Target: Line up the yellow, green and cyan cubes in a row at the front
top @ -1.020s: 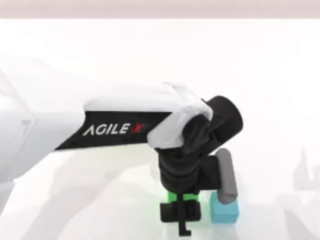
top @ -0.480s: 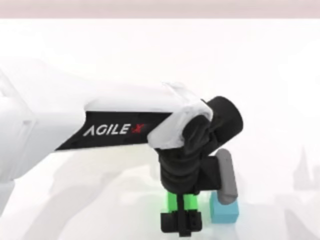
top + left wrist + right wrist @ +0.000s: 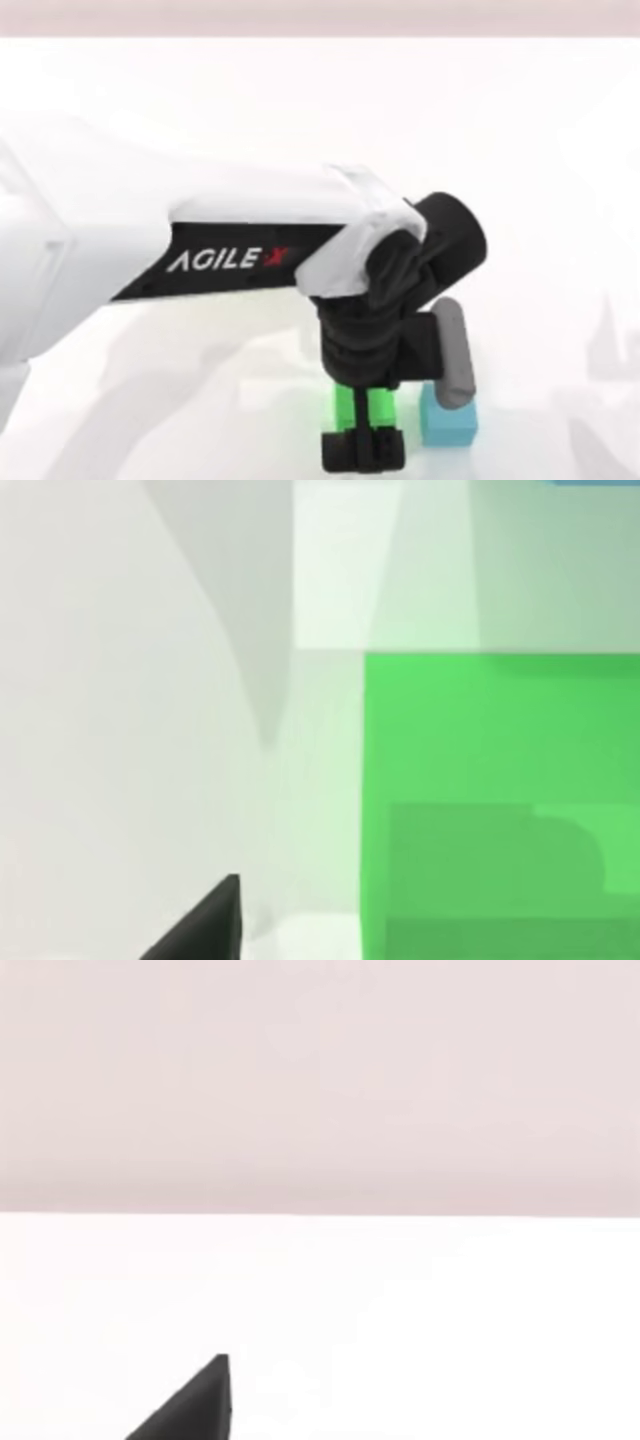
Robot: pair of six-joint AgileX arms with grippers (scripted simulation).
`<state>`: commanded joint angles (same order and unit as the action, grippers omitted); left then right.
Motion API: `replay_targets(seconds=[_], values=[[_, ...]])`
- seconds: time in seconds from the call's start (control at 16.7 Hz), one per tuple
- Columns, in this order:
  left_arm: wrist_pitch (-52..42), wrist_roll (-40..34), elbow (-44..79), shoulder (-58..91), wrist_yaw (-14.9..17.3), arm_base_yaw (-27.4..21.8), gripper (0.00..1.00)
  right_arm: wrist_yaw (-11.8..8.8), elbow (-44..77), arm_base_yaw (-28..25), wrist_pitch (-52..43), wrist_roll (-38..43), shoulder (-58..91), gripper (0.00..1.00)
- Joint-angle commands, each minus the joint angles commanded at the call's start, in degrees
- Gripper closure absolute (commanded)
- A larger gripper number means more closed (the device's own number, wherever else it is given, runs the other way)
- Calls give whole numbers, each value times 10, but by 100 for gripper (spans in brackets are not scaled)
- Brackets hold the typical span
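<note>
Since the earlier top views, the left gripper point(image 3: 362, 450) has changed at the front edge of the table point(image 3: 200, 100): a thin finger that stuck out below the black block a second ago is no longer seen, and the block now reads as one compact mass. Whether its jaws are apart or together cannot be told from these views. The left arm point(image 3: 230, 250), white with a black AgileX panel, reaches from the top view's left across to the middle front, its black wrist pointing down over the green cube point(image 3: 362, 405). That cube shows as two bright strips just behind the gripper block, mostly covered by the wrist. In the left wrist view the green cube point(image 3: 500, 800) fills much of the picture at close range, resting on the white surface, with one dark fingertip point(image 3: 205, 925) beside it and apart from it. The cyan cube point(image 3: 448, 422) stands just beside the green one on the right, a narrow gap between them, partly under a grey cylinder on the wrist. The yellow cube is out of sight. The right wrist view shows only bare table, a pale wall and one dark fingertip point(image 3: 190, 1405); the right arm is outside the top view.
</note>
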<state>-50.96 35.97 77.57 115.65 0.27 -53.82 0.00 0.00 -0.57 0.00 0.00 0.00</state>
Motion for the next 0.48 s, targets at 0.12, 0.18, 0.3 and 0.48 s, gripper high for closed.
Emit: replay_targets(seconds=[0.12, 0.18, 0.3, 0.48], values=[[-22, 0, 18, -6, 0, 1, 0, 0, 0, 0, 0, 0, 0, 0], [-42, 0, 30, -12, 0, 3, 0, 0, 0, 0, 0, 0, 0, 0], [-91, -1, 59, -26, 0, 6, 0, 0, 0, 0, 0, 0, 0, 0], [-140, -2, 93, -45, 0, 11, 0, 0, 0, 0, 0, 0, 0, 0]])
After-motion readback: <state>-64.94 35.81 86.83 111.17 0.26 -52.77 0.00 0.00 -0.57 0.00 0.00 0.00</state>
